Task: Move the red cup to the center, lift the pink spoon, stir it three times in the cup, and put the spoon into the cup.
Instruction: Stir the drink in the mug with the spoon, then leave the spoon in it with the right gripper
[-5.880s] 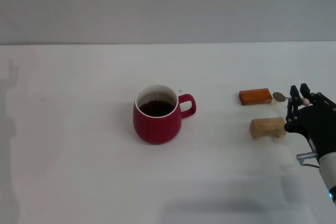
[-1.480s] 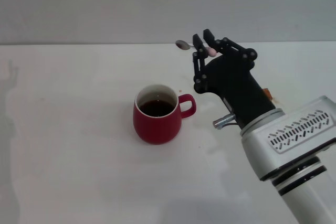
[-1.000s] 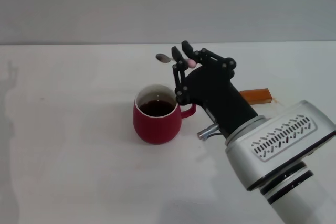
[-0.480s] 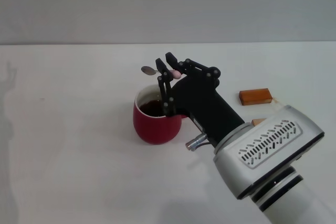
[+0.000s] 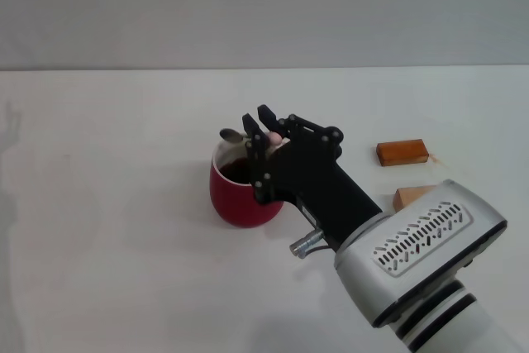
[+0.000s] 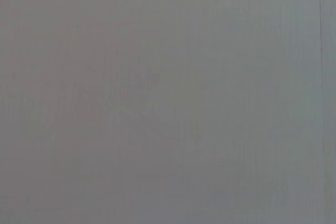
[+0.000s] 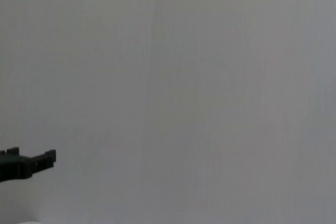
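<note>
White table [image 5: 116, 229] fills the scene, and the red cup [image 5: 235, 200] sits on it as our marker. Right gripper [image 5: 259, 128] is above the cup's right side, fingers pinched on the pink spoon [image 5: 234, 135], whose metal bowl hangs over the cup's far rim. Two wooden blocks, orange block [image 5: 402, 152] and tan block [image 5: 411, 197], lie well right of the cup. Left gripper isn't visible.
</note>
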Robot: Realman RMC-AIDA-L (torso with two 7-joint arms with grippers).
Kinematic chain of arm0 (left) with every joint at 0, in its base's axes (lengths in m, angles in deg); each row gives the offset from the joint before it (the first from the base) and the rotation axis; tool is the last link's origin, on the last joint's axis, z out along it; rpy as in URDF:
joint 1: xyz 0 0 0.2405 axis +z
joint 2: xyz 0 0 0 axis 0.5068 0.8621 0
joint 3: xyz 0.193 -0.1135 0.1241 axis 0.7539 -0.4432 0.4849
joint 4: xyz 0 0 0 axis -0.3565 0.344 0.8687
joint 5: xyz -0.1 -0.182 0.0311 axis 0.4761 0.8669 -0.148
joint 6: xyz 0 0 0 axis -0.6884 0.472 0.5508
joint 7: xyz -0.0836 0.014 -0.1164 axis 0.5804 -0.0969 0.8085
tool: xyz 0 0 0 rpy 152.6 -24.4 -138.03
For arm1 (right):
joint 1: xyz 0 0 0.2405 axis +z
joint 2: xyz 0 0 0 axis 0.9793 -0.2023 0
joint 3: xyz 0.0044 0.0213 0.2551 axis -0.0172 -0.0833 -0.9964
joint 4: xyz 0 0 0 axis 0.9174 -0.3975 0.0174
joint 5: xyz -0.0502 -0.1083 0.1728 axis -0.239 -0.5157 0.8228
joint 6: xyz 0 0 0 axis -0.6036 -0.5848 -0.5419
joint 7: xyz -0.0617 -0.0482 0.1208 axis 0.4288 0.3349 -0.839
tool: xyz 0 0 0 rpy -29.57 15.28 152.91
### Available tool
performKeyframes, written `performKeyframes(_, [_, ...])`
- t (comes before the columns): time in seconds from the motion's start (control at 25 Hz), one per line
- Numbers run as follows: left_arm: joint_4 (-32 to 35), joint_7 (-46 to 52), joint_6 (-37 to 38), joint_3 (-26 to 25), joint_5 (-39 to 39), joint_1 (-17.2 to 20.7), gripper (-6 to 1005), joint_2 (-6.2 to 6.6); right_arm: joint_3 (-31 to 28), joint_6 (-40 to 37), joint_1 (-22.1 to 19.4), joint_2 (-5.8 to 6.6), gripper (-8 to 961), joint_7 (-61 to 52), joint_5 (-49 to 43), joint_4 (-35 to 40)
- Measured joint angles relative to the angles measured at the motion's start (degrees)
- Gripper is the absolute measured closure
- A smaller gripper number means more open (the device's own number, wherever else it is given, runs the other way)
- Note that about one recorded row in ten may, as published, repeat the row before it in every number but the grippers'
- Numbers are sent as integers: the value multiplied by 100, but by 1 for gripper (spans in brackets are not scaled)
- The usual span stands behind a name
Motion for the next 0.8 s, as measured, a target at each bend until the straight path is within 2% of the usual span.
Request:
performKeyframes(0.4, [-9, 0, 10, 26, 1, 60, 168, -19, -415, 805, -491, 1, 820, 438, 41, -612])
performKeyframes(0.6, [-9, 0, 11, 28, 0, 68, 168, -20, -613, 1209, -567, 12, 820, 470, 12, -826])
performKeyframes(0.8, [-9, 41, 40, 28, 0, 94, 168, -21, -930, 1947, -572, 15, 821, 609, 2, -1069])
